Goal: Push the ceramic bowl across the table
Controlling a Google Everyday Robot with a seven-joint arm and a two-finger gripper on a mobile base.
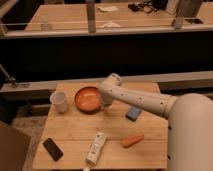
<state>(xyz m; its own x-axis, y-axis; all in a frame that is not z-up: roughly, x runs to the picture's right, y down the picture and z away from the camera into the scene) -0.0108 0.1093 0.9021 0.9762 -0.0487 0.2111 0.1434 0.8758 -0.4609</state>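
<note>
Ceramic bowl (88, 98) (gripper (106, 103) beside); table (80, 135) mid-back

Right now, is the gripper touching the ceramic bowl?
Cannot tell. In the camera view the gripper sits at the ceramic bowl's right rim, with no clear gap or contact.

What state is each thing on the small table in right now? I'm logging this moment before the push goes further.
ceramic bowl: upright, empty, at the table's back, end effector against its right side.
end effector: shut, down at the bowl's right rim, holding nothing.
white cup: upright, left of the bowl, apart from it.
black phone: flat, front left.
white remote: flat, front middle.
carrot: lying, front right.
blue sponge: flat, under the arm.
table: bare wood between the items.
</note>
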